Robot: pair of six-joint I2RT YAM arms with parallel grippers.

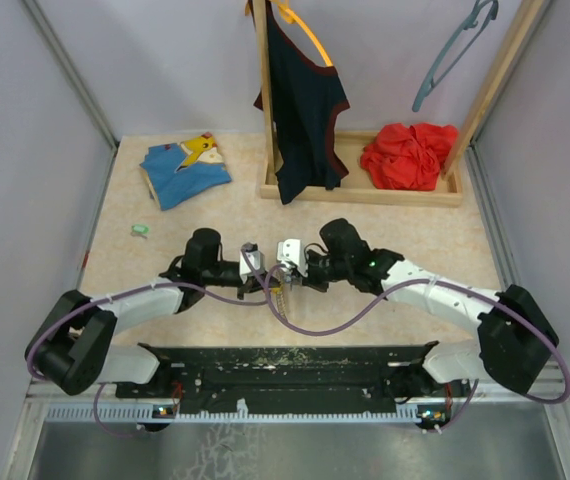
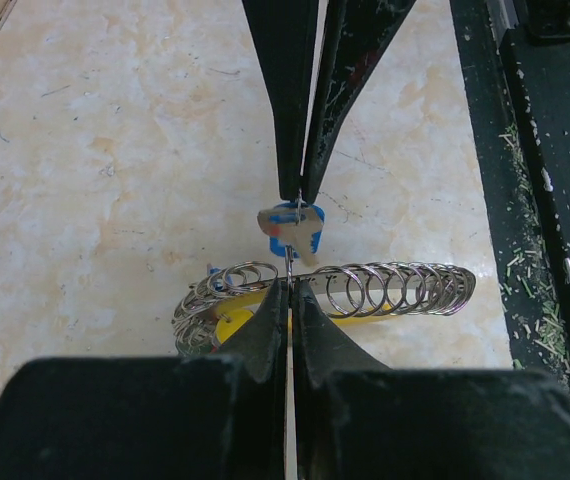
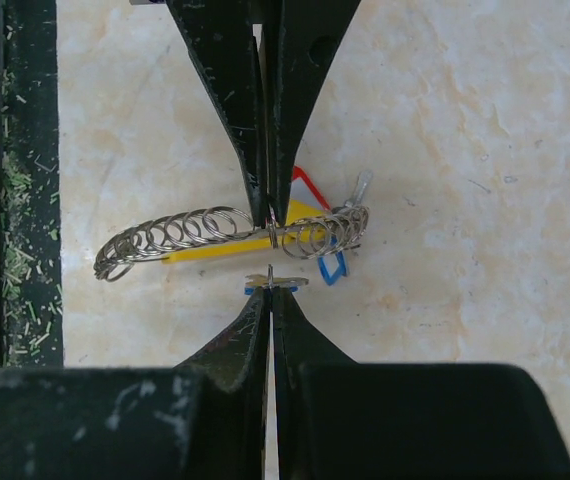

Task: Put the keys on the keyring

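The left gripper (image 2: 288, 290) is fully closed, its fingertips pinched on the wire of the keyring (image 2: 385, 288), which shows as a drawn-out row of thin grey loops running to either side of the pinch; the right gripper (image 3: 270, 288) faces it tip to tip from the other side of the keyring, likewise closed, with the blue key (image 2: 293, 230) nipped at its fingertips; that key sits just beside the keyring, and whether it touches the wire cannot be told; a yellow tag (image 3: 210, 252) lies along under the loops and a small red piece (image 3: 310, 183) sticks out at one end of them; the mint green key (image 1: 141, 230) lies on the table (image 1: 415, 240), well apart from the keyring, off to its left in the top view.
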